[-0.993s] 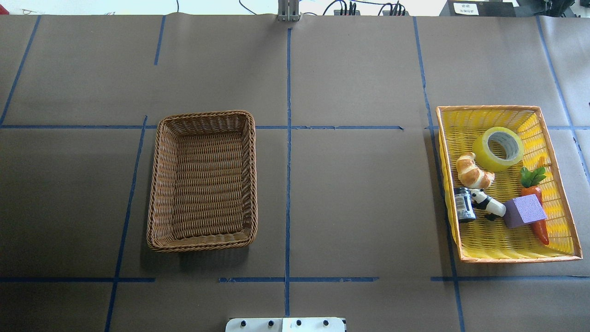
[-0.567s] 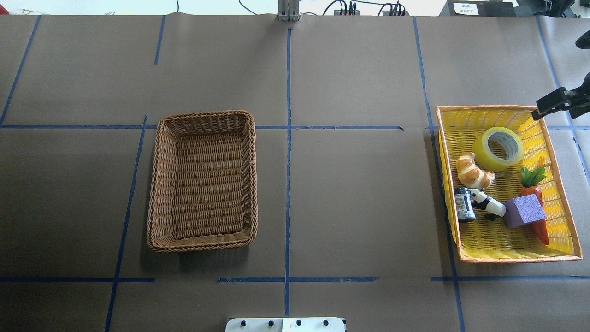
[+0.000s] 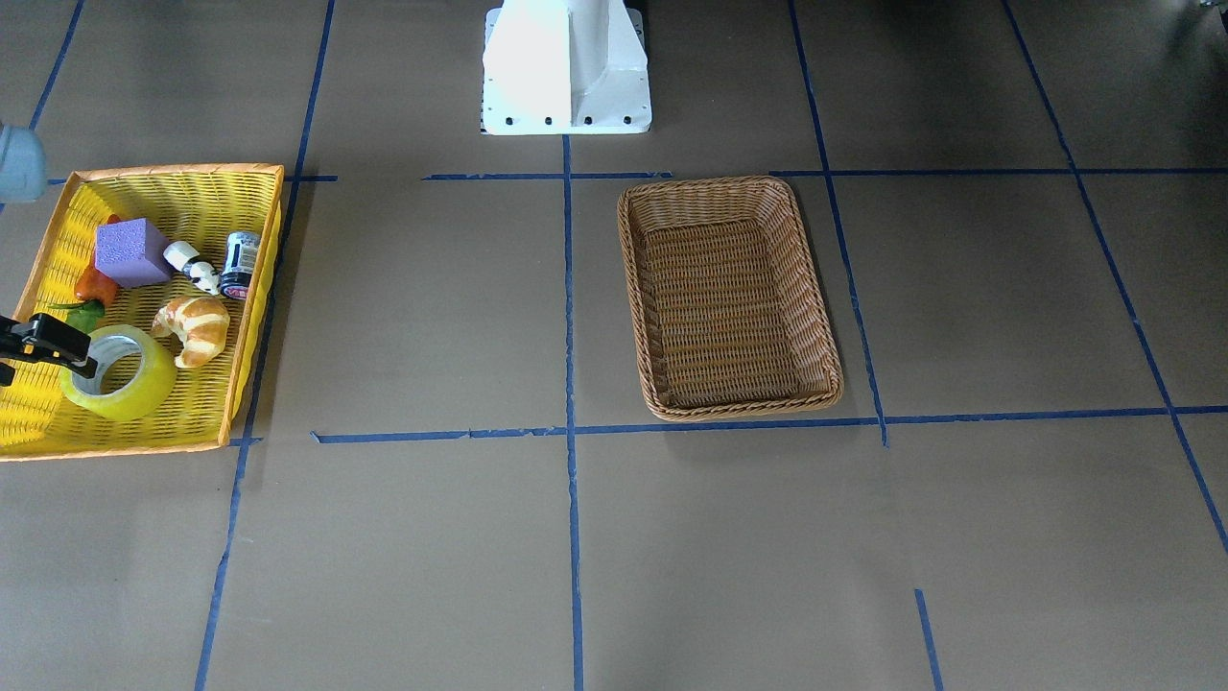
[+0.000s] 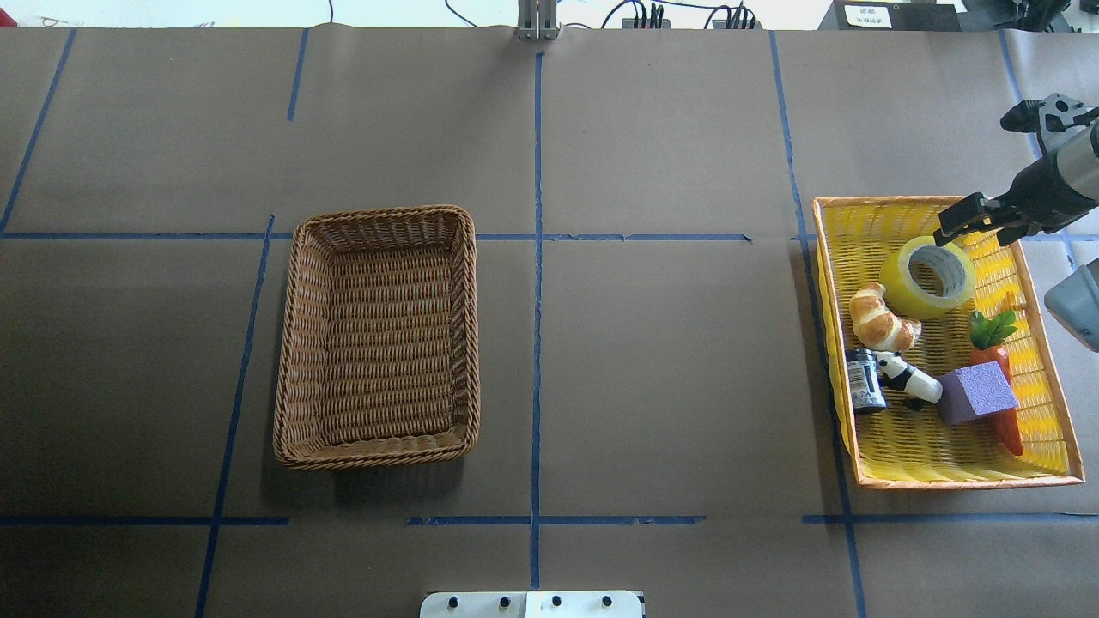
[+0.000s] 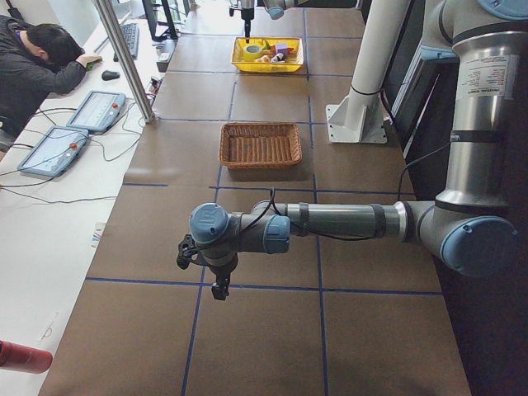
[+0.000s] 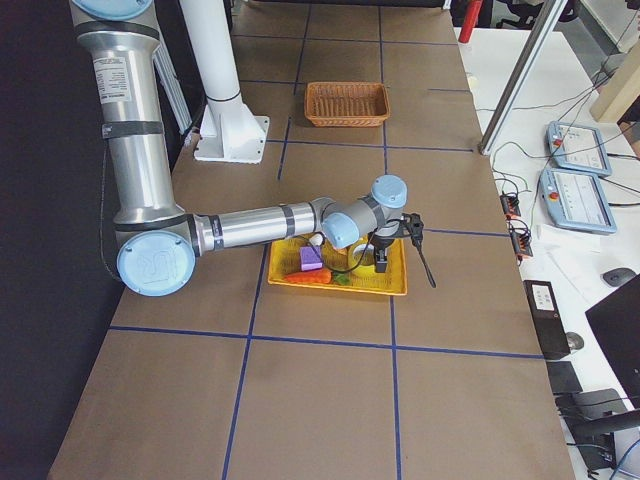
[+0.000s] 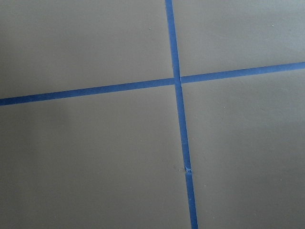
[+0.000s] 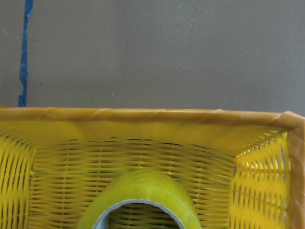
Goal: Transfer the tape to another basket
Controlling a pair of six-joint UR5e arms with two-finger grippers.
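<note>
The yellow-green tape [image 4: 900, 290] lies flat at the far end of the yellow basket [image 4: 910, 202], next to a croissant [image 4: 880, 318]. It also shows in the front view [image 3: 144, 392] and the right wrist view [image 8: 143, 188]. My right gripper [image 4: 970, 225] hovers over the tape's far right edge, above the basket's far corner, and looks open and empty; the front view shows it too [image 3: 24, 350]. The brown wicker basket [image 4: 378, 225] stands empty left of centre. My left gripper [image 5: 210, 276] hangs over bare table far off to the left; it is open and empty.
The yellow basket also holds a small can [image 4: 863, 382], a panda figure [image 4: 908, 379], a purple block [image 4: 974, 392] and a carrot [image 4: 1003, 412]. The white robot base [image 3: 566, 67] is at the table's near edge. An operator [image 5: 33, 58] sits beyond the far side.
My right arm has come in from the right edge and moved left, from outside the yellow basket's far right corner to over the tape. Nothing else has moved.
</note>
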